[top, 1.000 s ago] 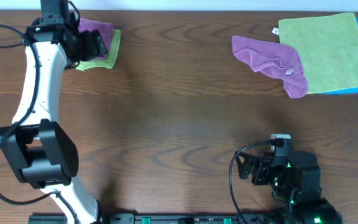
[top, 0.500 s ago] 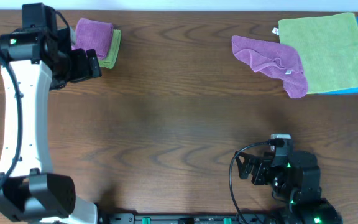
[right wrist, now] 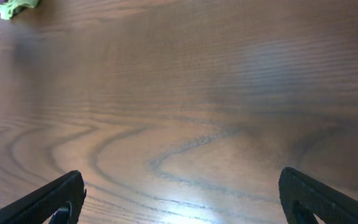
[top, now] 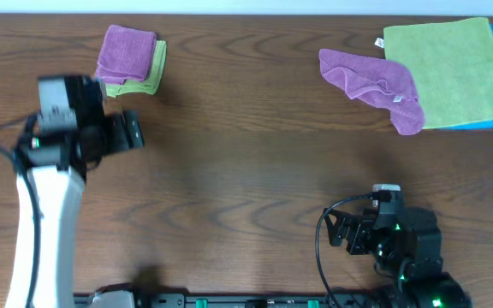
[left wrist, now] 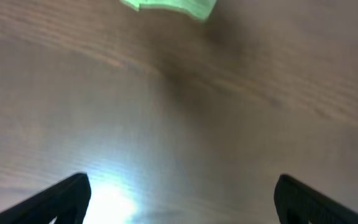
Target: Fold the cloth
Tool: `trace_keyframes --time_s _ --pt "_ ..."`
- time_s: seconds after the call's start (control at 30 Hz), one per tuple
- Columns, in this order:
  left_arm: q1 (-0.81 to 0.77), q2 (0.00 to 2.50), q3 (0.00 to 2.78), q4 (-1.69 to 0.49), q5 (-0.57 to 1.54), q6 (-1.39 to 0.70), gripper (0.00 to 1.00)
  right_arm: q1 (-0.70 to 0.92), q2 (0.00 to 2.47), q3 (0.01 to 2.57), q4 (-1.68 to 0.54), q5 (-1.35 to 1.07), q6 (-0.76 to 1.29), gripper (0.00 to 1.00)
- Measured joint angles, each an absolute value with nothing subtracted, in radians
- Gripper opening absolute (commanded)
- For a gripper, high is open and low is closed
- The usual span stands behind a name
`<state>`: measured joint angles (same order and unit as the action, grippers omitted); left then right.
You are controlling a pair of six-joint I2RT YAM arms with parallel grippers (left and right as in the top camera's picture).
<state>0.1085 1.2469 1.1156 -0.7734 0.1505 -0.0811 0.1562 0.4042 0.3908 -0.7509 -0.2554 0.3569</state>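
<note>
The neat-edged lilac cloth (top: pixel 125 53) lies folded on top of a folded green cloth (top: pixel 148 75) at the far left of the table. No tag shows on it. My left gripper (top: pixel 135 133) is open and empty, in front of that stack and apart from it. In the left wrist view its fingers (left wrist: pixel 182 199) are spread over bare wood, with only a green cloth edge (left wrist: pixel 173 6) at the top. My right gripper (top: pixel 336 229) is open and empty near the front edge, and its fingers (right wrist: pixel 182 196) are spread over bare wood.
A rumpled purple cloth (top: pixel 375 81) lies at the far right, overlapping a large flat green cloth (top: pixel 452 73) with a blue edge under it. The dark wood table (top: pixel 246 162) runs between the two piles. A cable loops beside the right arm's base (top: pixel 323 248).
My left arm has pulled back from the far-left stack toward the table's front, gripper empty. The purple cloth stays on the green one. The right arm has not moved.
</note>
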Motion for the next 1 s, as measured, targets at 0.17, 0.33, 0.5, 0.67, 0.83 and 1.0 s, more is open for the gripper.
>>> trace_keyframes --time_s 0.17,0.33,0.5,0.67,0.83,1.0 --pt "0.109 1.04 0.864 -0.597 0.142 -0.081 0.95 0.156 0.405 0.39 -0.751 -0.255 0.357 0.99" --pt "0.109 0.836 0.625 -0.441 0.128 -0.081 0.95 0.156 0.405 0.39 -0.751 -0.256 0.357 0.99" --pt "0.109 0.653 0.438 -0.388 0.115 -0.08 0.96 0.156 0.405 0.39 -0.752 -0.256 0.357 0.99" --pt "0.108 0.481 0.306 -0.389 0.093 -0.076 0.96 0.156 0.405 0.39 -0.751 -0.256 0.358 0.99" --pt "0.081 0.327 0.221 -0.397 0.078 -0.023 0.95 0.156 0.405 0.39 -0.751 -0.256 0.358 0.99" --pt "0.057 0.227 0.175 -0.44 0.074 0.028 0.95 0.156 0.405 0.39 -0.751 -0.256 0.359 0.99"
